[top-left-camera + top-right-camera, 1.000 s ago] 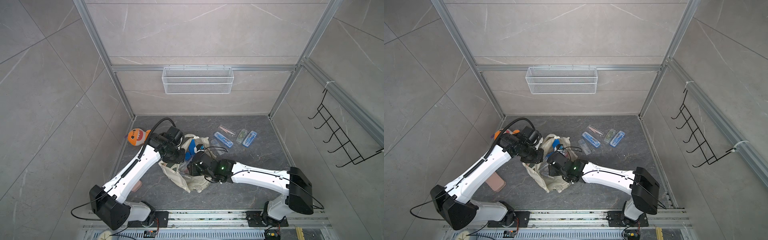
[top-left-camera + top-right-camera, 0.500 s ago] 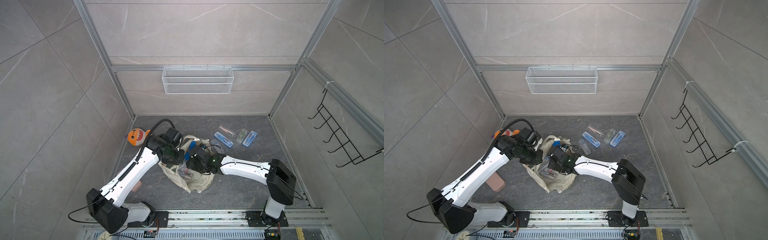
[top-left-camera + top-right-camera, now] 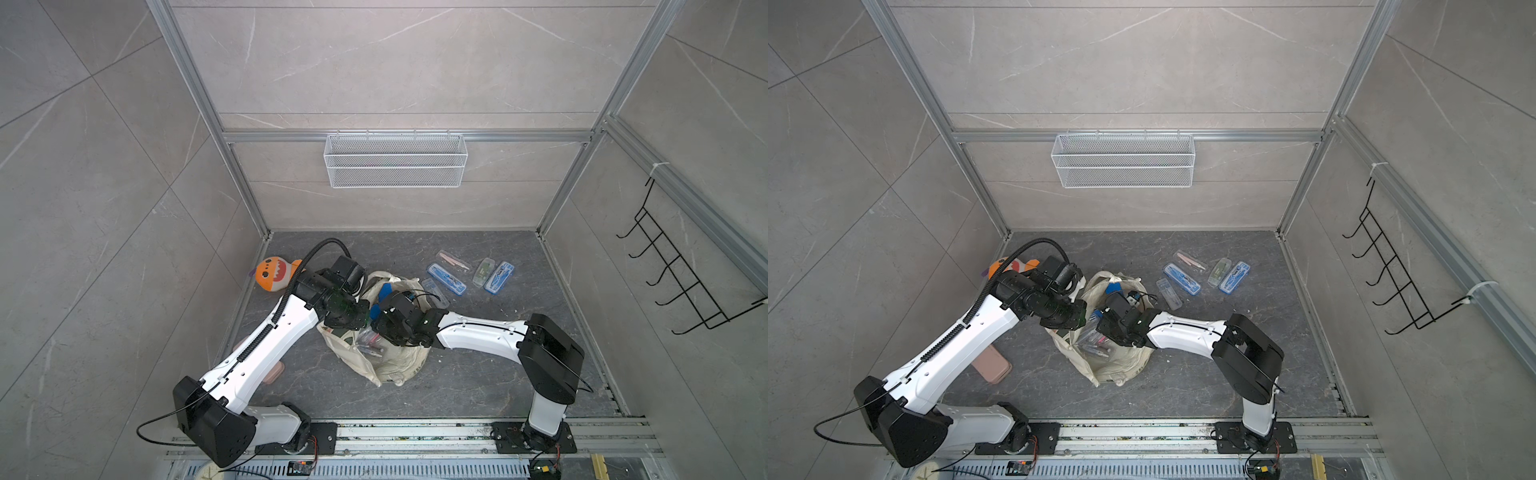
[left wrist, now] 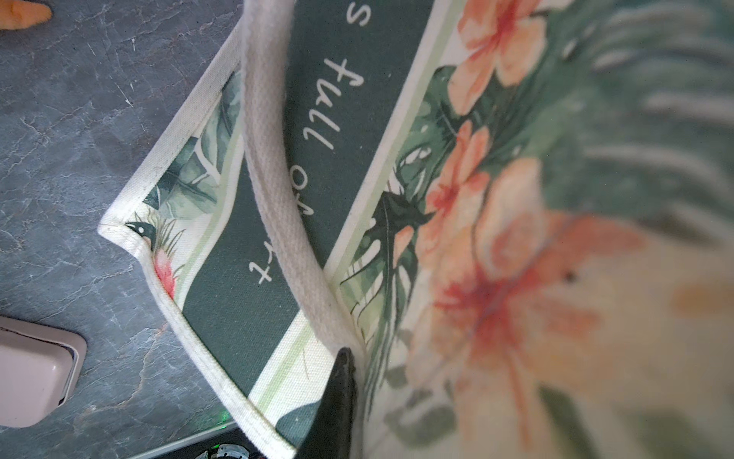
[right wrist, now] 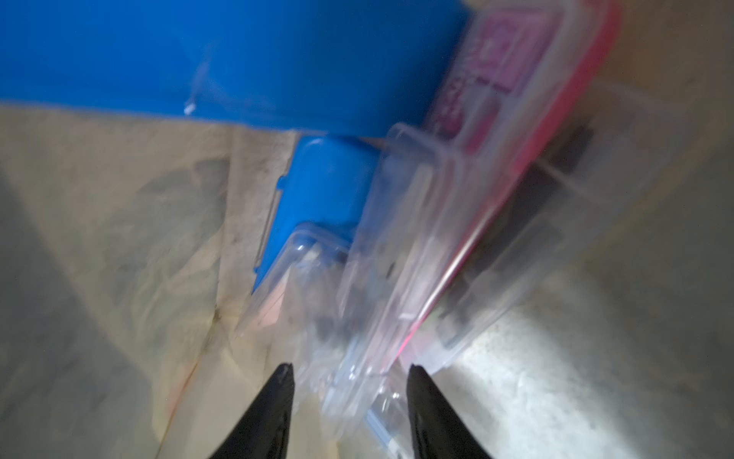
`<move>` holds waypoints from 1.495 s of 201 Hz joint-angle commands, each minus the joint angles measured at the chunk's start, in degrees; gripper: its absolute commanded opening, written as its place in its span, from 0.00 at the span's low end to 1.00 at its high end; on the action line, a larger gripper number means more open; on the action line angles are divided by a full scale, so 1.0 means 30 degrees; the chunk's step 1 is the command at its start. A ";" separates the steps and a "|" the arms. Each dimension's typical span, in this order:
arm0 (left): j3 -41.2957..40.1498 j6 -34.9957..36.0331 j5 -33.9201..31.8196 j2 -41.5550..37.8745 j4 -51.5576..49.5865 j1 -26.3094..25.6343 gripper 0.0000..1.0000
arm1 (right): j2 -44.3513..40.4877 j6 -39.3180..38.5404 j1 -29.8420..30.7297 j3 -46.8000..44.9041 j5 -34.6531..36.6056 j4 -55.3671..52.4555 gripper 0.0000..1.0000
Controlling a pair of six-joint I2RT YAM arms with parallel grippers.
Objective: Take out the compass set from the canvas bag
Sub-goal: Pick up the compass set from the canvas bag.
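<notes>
The cream canvas bag [image 3: 392,368] [image 3: 1121,368] lies crumpled in the middle of the floor with its mouth open. My left gripper [image 3: 359,321] [image 3: 1076,322] [image 4: 351,369] is shut on the bag's rim where a handle [image 4: 274,167] joins, beside the dark green lettered panel [image 4: 317,99]. Reaching into the mouth, my right gripper [image 3: 377,336] [image 3: 1105,332] [image 5: 349,371] has its jaws apart, one on each side of a clear compass set case [image 5: 389,258]. I cannot tell whether the fingertips [image 5: 284,381] touch it. More clear cases [image 3: 370,347] lie in the bag.
Blue things [image 5: 238,59] sit deeper in the bag. Several compass cases [image 3: 446,279] [image 3: 498,277] lie on the floor at the back right. An orange plush [image 3: 274,272] sits at the back left, a pink case [image 3: 992,365] under the left arm. A wire basket [image 3: 395,160] and a hook rack [image 3: 681,282] hang on the walls.
The right arm has folded its elbow in and pushed its gripper further into the bag. Its jaws have narrowed. The left gripper has kept its hold on the rim.
</notes>
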 commanded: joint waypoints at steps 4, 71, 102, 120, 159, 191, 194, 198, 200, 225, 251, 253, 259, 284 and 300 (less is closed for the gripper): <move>-0.0135 -0.0374 0.0766 -0.0701 0.0313 -0.0072 0.00 | 0.0387 0.1607 -0.0385 -0.0649 0.0473 0.1134 0.42; -0.0393 -0.0424 0.0871 -0.0926 0.0548 -0.0094 0.00 | 0.1930 0.2371 -0.0694 0.0791 0.0608 0.0710 0.39; -0.0501 -0.0451 0.0984 -0.0929 0.0698 -0.0134 0.00 | 0.2457 0.2425 -0.0718 0.1020 0.0551 0.1460 0.42; -0.0588 -0.0452 0.0985 -0.0983 0.0734 -0.0120 0.00 | 0.2864 0.1915 -0.0740 0.1611 0.0282 0.1589 0.38; -0.0803 -0.0579 0.1002 -0.1119 0.0978 -0.0131 0.00 | 0.3475 0.1353 -0.0736 0.2232 -0.0236 0.1650 0.26; -0.0854 -0.0584 0.0899 -0.1105 0.1055 -0.0139 0.00 | 0.3391 0.0400 -0.0740 0.2345 -0.0324 0.2229 0.20; -0.0853 -0.0583 0.0921 -0.1127 0.1038 -0.0131 0.00 | 0.3369 0.0284 -0.0737 0.2385 -0.0315 0.2351 0.20; -0.0845 -0.0564 0.0878 -0.1117 0.1035 -0.0131 0.00 | 0.3336 0.0137 -0.0726 0.2412 -0.0337 0.2438 0.19; -0.0847 -0.0571 0.0879 -0.1105 0.1048 -0.0130 0.00 | 0.3311 0.0052 -0.0722 0.2420 -0.0347 0.2485 0.18; -0.0894 -0.0559 0.0670 -0.1156 0.1001 -0.0130 0.00 | 0.3028 -0.0930 -0.0722 0.2712 -0.0557 0.2745 0.13; -0.0832 -0.0627 0.0462 -0.1152 0.0928 -0.0133 0.00 | 0.2494 -0.1642 -0.0725 0.2639 -0.0589 0.2833 0.09; -0.0821 -0.0652 0.0445 -0.1143 0.0911 -0.0146 0.00 | 0.2449 -0.1711 -0.0737 0.2616 -0.0578 0.2833 0.09; -0.0821 -0.0685 0.0405 -0.1136 0.0894 -0.0118 0.00 | 0.2262 -0.1863 -0.0718 0.2551 -0.0574 0.2834 0.08; -0.0737 -0.0882 0.0168 -0.0993 0.0803 -0.0130 0.00 | 0.1319 -0.2418 -0.0596 0.2051 -0.0590 0.2590 0.07; -0.0667 -0.1064 -0.0056 -0.0857 0.0772 -0.0130 0.00 | 0.0663 -0.2824 -0.0411 0.1679 -0.0569 0.2342 0.07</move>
